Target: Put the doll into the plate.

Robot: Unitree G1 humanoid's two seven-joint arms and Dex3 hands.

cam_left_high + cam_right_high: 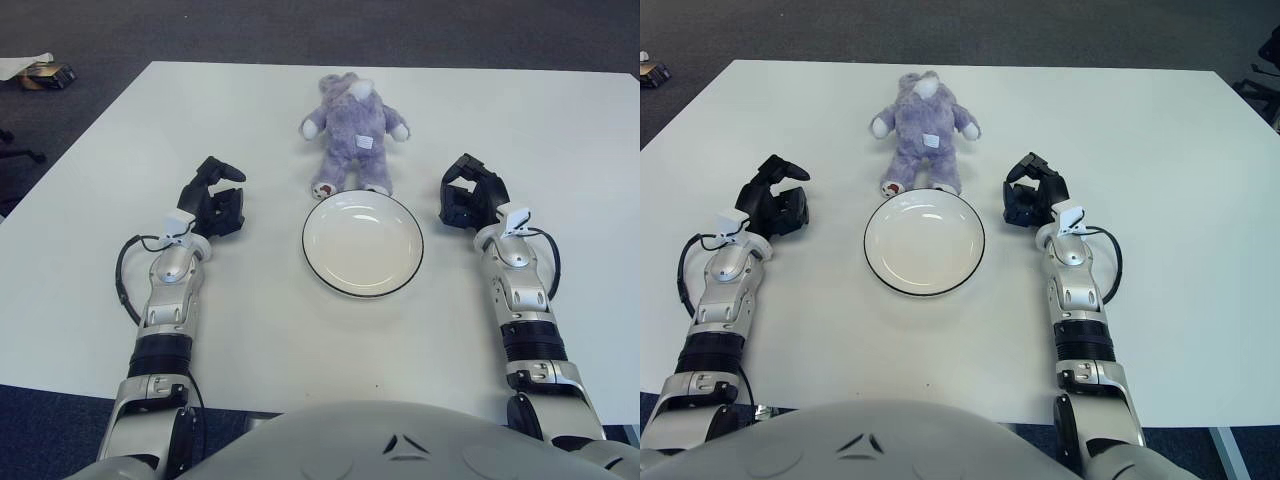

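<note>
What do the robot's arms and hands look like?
The arms are shiny silver metal with black bands at the joints. The left hand and right hand are black, each with three chunky fingers. A small white tag sits at each wrist, and a black cable loops beside each forearm.

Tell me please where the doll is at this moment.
The doll lies on the white table, in the middle of the left eye view, just behind the empty plate, its feet at the plate's far rim, between both hands.
</note>
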